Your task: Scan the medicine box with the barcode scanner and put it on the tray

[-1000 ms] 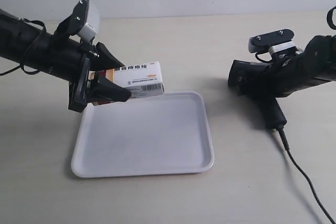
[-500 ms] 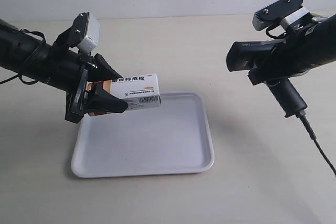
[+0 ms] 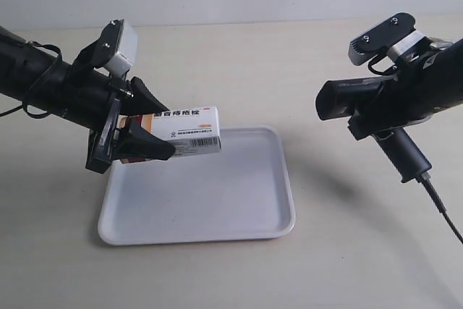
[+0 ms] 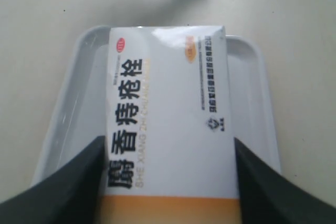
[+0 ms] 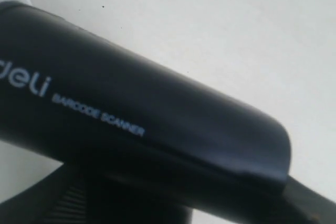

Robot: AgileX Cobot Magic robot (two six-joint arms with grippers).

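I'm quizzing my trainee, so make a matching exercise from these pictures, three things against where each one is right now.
Things:
1. medicine box
2. barcode scanner
3. tray

Places:
A. lying flat on the table
B. held in the left tool, above the tray's edge
C. held in the air by the right arm, head facing the box

Pairs: 1-B, 2-C, 3-A

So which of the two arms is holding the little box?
The left tool, at the exterior view's left, grips the white cardboard medicine box; the other carries the matte black barcode scanner.
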